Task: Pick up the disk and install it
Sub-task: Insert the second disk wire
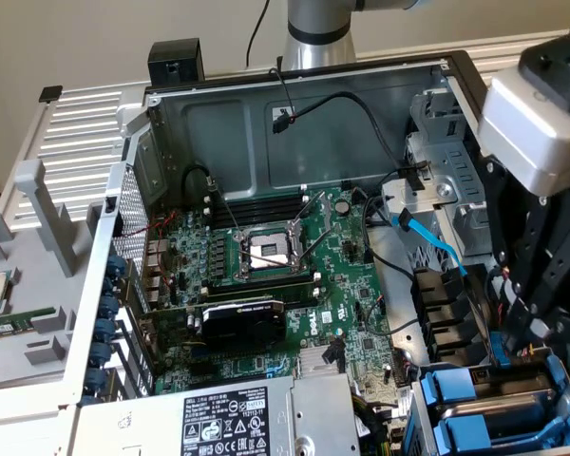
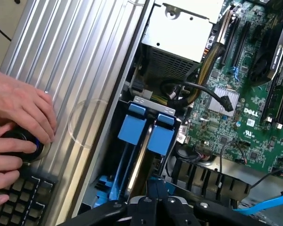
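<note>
- Nearest the wrist camera, the gripper (image 2: 153, 190) is seen with its jaws drawn fully together, directly over the drive cage (image 2: 153, 102); whether anything is pinched between them cannot be told.
- Two blue-framed carriers are stood on edge, side by side, inside the drive cage. The disk (image 2: 161, 134) is judged to be the one in line with the gripper, already seated between the cage rails.
- The step in hand is judged to be the seating of the disk, late in the task.
- Pressure is best applied squarely on the blue end tab and straight along the cage rails, so that the carrier is not tilted or jammed.
- The neighbouring carrier (image 2: 132, 125) in the cage should be left untouched.
- The blue cable (image 2: 269, 203) just beside the drive cage should be kept clear of the jaws, as it could be snagged.
- A person's hand (image 2: 19, 113) is rested on a round control, well apart from the drive cage, outside the case.
</note>
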Robot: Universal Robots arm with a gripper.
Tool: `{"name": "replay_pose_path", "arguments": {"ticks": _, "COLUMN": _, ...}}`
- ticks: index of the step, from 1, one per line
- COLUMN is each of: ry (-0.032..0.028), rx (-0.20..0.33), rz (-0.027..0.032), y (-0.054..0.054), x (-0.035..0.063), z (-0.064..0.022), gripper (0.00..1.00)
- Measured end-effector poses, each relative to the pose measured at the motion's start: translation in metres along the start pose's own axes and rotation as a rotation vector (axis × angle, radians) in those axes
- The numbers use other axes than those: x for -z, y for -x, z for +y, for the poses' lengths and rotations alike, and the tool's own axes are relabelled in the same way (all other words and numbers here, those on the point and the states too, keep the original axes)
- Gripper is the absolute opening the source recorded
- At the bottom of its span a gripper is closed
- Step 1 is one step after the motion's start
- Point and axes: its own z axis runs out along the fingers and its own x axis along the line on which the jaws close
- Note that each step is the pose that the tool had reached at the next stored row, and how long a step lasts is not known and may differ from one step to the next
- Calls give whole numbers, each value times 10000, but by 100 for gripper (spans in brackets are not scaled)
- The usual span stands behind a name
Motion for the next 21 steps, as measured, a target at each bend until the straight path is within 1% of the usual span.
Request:
{"name": "replay_pose_path", "arguments": {"ticks": 13, "ry": 16, "rx": 2332, "rz": 155, "y": 2, "x": 3, "z": -1, "gripper": 11}}
{"name": "replay_pose_path", "arguments": {"ticks": 17, "ry": 20, "rx": 2792, "rz": 183, "y": 17, "x": 4, "z": -6, "gripper": 11}}
{"name": "replay_pose_path", "arguments": {"ticks": 21, "ry": 25, "rx": 3079, "rz": 200, "y": 52, "x": 8, "z": -19, "gripper": 11}}
